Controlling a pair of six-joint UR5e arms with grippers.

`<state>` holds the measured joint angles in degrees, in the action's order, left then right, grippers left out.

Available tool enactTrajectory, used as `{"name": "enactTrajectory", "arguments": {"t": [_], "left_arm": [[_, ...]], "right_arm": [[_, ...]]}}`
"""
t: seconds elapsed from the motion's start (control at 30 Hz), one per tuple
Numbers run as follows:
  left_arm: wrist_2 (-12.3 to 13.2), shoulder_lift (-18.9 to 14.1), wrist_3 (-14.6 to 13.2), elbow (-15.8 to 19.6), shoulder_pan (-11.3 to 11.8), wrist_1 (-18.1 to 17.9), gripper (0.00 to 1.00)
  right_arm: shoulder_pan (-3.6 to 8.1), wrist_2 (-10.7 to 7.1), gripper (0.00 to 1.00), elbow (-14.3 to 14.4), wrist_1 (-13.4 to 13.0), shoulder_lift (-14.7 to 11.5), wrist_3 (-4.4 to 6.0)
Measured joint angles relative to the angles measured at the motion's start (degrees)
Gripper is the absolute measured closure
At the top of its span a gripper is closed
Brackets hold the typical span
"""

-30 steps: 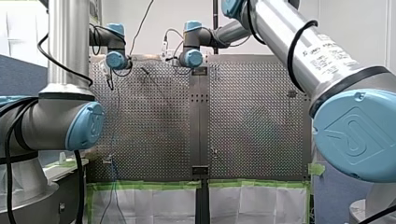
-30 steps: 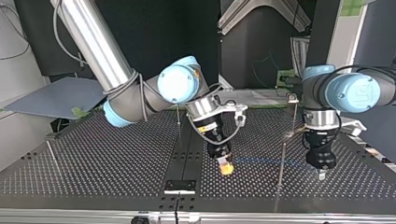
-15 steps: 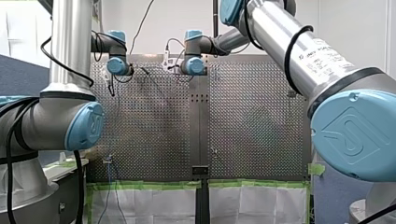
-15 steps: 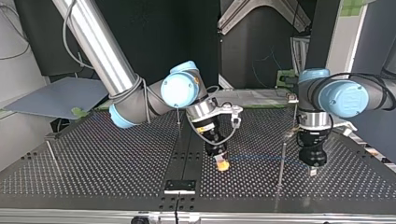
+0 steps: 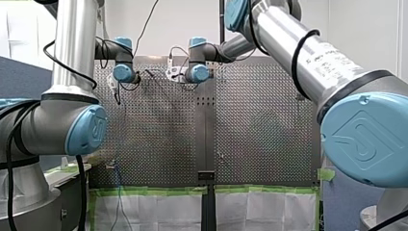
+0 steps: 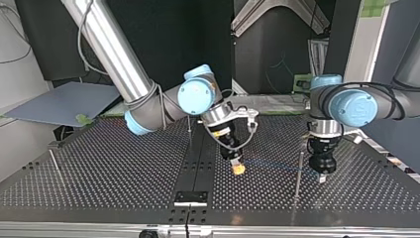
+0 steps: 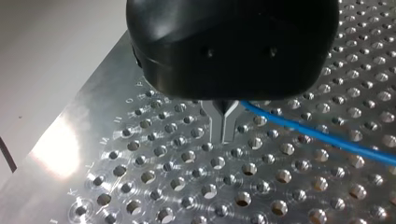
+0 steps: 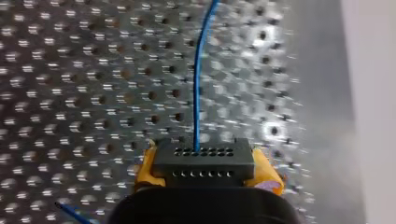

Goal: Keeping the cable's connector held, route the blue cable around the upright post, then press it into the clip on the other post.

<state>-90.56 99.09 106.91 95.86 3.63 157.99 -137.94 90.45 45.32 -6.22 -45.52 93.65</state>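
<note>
Blue cable: runs low and straight over the perforated table between the two grippers, near the top view's middle. My right gripper pinches the black connector between its yellow pads. This anchors that end so the cable can be tensioned. My left gripper has its metal fingers pressed together. The cable emerges at their side and appears pinched there, which lets this arm steer the free length. A thin upright post stands just beside the left gripper. Whether the cable touches it cannot be determined. Routing is judged incomplete.
</note>
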Motion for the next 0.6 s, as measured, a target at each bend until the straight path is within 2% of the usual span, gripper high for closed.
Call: {"name": "enactTrajectory", "arguments": {"t": [0.3,0.6], "left_arm": [[-0.3,1.9,0.2,0.0,-1.0,-0.3,1.0],[-1.1,2.2,0.4,0.0,-1.3,-0.3,1.0]], "right_arm": [[0.02,0.39,1.0,1.6,0.3,1.2,-0.37],[0.46,0.45,1.0,3.0,0.4,1.4,-0.38]]}}
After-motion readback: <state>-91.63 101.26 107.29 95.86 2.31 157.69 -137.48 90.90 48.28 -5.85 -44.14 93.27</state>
